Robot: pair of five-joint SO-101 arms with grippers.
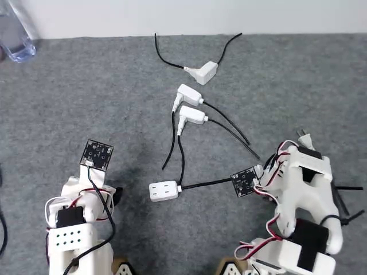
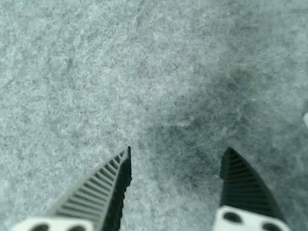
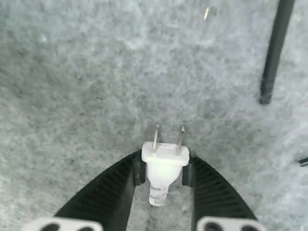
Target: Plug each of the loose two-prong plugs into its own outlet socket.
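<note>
My right gripper (image 3: 163,166) is shut on a small white two-prong plug (image 3: 164,155), prongs pointing away from the wrist over grey carpet. In the high view another plug (image 1: 303,138) pokes out past the right arm at the right side. A white outlet block (image 1: 163,190) lies near the front centre, with a black cord running right. Two white plug heads (image 1: 189,94) (image 1: 192,117) with black cords lie in the middle, and a third white piece (image 1: 204,73) lies farther back. My left gripper (image 2: 175,154) is open over bare carpet, holding nothing.
A black cord (image 3: 274,48) lies on the carpet beyond the held plug. Black cords (image 1: 229,129) trail from the middle plug heads toward the right arm. A clear plastic object (image 1: 14,34) sits at the back left corner. Grey carpet (image 1: 69,97) covers the table.
</note>
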